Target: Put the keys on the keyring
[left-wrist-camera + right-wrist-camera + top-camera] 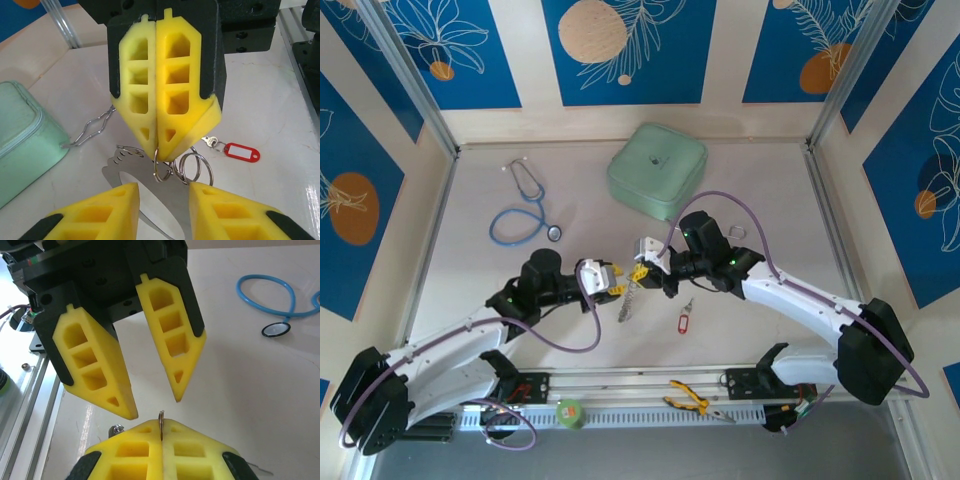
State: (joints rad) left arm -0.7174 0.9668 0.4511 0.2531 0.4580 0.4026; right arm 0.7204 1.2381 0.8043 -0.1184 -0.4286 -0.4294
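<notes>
1. Saw right pincer clamped on the dangling keyring, left pincer beside it, jaws apart.
2. Noted red-tagged key flat on the desk.
3. Judged keyring light, slippery; best pinched edgewise.

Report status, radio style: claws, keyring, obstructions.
Right claw shut on keyring. Left claw open, facing it. Red-tagged key loose on table, apart. No obstruction seen.

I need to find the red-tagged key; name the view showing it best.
Left wrist: the red-tagged key lies flat, its red tag, white label and small silver key all distinct. The top external view gives it as a tiny red sliver, too small for detail.
</notes>
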